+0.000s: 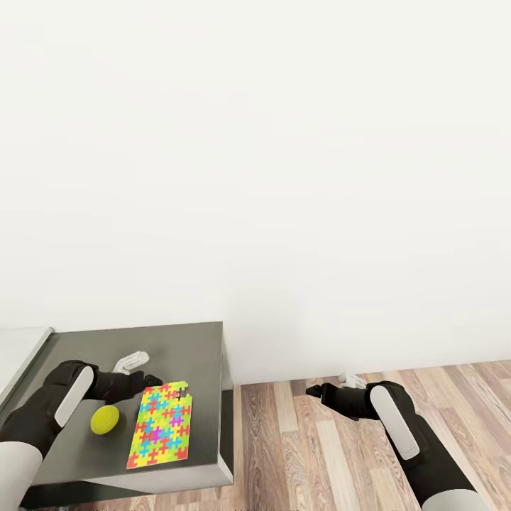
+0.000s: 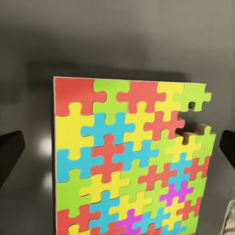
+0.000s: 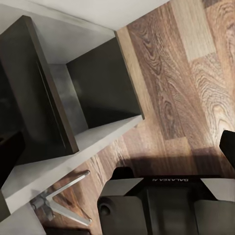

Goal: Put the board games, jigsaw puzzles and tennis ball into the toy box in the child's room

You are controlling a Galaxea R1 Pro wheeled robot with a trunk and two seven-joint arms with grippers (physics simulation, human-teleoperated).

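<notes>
head view: puzzle [image 1: 162, 424] lies flat near the dark surface's [image 1: 199, 339] right edge, ball [image 1: 105, 419] just beside it. left gripper [image 1: 172, 390] hovers at its far end, spread wide, holding nothing. right gripper [image 1: 311, 389] hangs over the floor [image 1: 298, 454]; can't tell its state. risk: fingers scraping the thin box could push it off the edge.

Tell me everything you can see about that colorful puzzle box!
The jigsaw puzzle is a flat, thin rectangle that looks like cardboard, printed all over with interlocking pieces in yellow, green, red, blue and a few pink. One corner has a piece-shaped notch cut into its edge. It lies flat on the dark grey table, near the table's edge, with the tennis ball close beside it, not touching. The left end effector hovers open at its far end.
</notes>
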